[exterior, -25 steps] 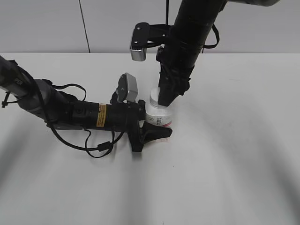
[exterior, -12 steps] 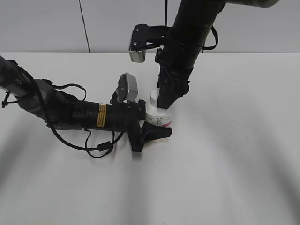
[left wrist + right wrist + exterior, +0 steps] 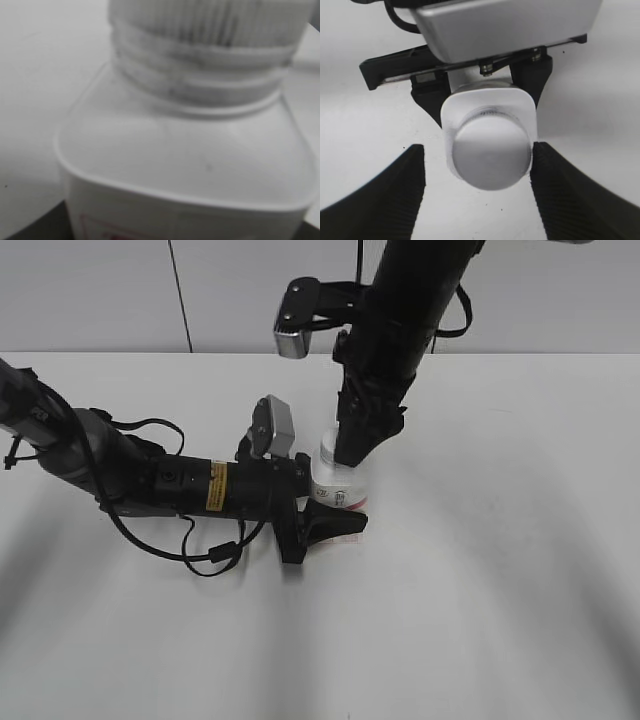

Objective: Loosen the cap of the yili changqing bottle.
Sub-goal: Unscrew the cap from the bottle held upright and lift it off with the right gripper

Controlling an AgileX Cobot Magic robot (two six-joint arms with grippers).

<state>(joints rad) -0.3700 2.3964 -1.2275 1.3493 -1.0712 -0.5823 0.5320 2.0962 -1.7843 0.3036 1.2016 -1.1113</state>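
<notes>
Left gripper, lying low along the table, clamps the body of the yili changqing bottle, which stands upright near the table's centre. Right gripper hangs directly above, fingers spread wide on either side of the cap and gripping nothing; for a clean loosening, they should probably descend centred, close squarely on the ribbed side, then twist while the left holds firm
</notes>
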